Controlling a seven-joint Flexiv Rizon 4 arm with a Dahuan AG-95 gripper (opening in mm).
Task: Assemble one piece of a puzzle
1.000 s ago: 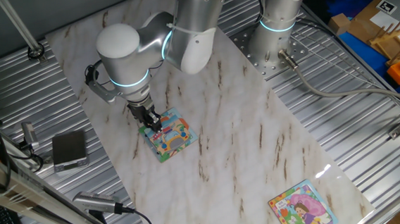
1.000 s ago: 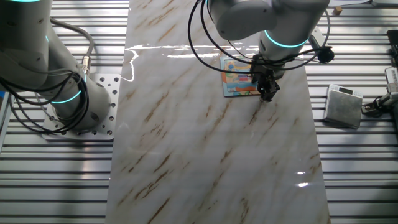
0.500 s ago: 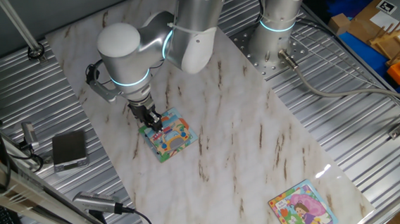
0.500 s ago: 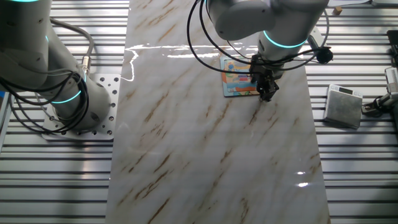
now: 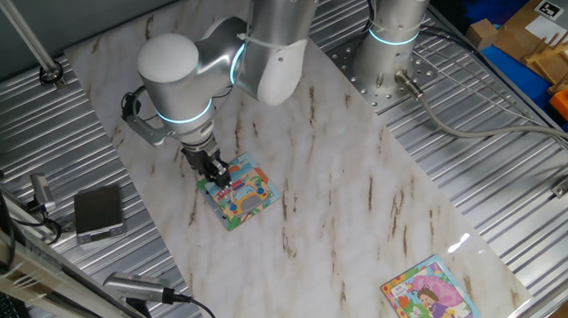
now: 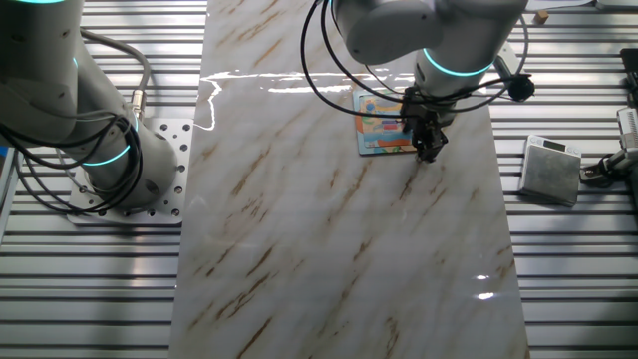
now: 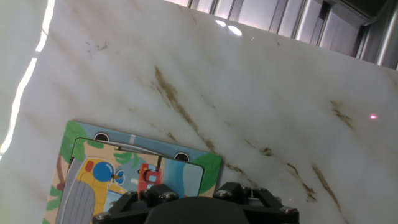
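Hand view first: the camera looks down past the black body of the gripper (image 7: 199, 208) onto the puzzle (image 7: 134, 171), which lies flat on the marble desk (image 7: 261, 81). Its green and teal border and part of the cartoon picture show, with the near edge cut off by the frame and the hand's housing. The fingertips themselves are hidden, so from here I cannot tell how the jaws stand.

From one fixed view the gripper (image 5: 218, 173) is down at the upper-left corner of the puzzle (image 5: 241, 194), the dark fingers touching or just above the board — too small to say which. The other fixed view shows the same thing from the opposite side: the gripper (image 6: 426, 150) at the puzzle's (image 6: 382, 128) lower right corner, jaws close together. The piece is not something I can pick out in any view; it may be under the fingers.

Well apart, near the desk's near right corner, lies a second puzzle (image 5: 429, 293) with a pink-dressed girl. A small grey box (image 5: 98, 212) sits off the marble on the ribbed metal.
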